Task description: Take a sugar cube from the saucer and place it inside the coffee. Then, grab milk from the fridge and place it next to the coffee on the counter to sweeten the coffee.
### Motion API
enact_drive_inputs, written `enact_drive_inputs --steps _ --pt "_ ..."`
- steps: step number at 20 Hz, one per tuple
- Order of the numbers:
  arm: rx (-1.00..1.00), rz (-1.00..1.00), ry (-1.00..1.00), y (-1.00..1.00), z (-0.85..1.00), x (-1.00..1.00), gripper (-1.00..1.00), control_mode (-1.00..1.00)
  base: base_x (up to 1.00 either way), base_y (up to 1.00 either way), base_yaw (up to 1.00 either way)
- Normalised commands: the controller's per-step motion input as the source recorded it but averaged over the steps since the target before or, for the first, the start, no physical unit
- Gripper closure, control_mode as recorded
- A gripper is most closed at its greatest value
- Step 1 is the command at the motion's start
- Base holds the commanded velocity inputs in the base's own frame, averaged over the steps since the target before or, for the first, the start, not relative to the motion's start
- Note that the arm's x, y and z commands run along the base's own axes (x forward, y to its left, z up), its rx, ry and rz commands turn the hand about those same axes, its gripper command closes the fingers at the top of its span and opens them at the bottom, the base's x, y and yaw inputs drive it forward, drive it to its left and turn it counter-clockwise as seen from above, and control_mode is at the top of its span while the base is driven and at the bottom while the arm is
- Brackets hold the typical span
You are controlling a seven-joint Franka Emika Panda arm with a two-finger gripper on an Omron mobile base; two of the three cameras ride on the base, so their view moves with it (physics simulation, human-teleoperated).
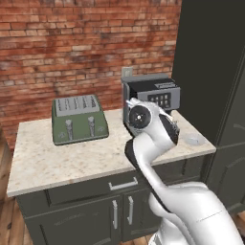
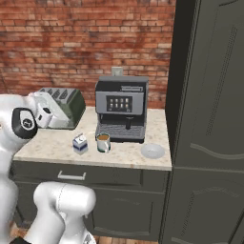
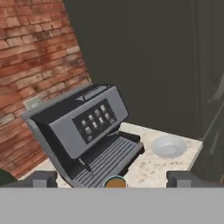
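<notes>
The teal coffee mug stands on the beige counter in front of the espresso machine, with brown liquid inside. The white milk carton with a blue label stands just left of it, close but apart. The pale saucer lies to the right of the mug, near the dark fridge, whose doors are shut. The sugar cube is out of view. My gripper is open and holds nothing. It hovers above the counter, aimed at the machine, with the coffee low between its fingertips and the saucer beyond.
A grey-black espresso machine sits against the brick wall. A green toaster stands to its left, with bare counter in front of it. My own arm blocks the mug and carton in the left base view.
</notes>
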Motion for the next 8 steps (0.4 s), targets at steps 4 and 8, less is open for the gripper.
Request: enact_drive_inputs --steps 4,8 --pt "0.34 0.0 -0.23 -1.0 0.35 -1.0 -1.0 -1.0 0.0 0.0 0.0" --pt "0.33 -0.05 -0.18 -1.0 0.32 -1.0 -1.0 -1.0 0.0 0.0 0.0"
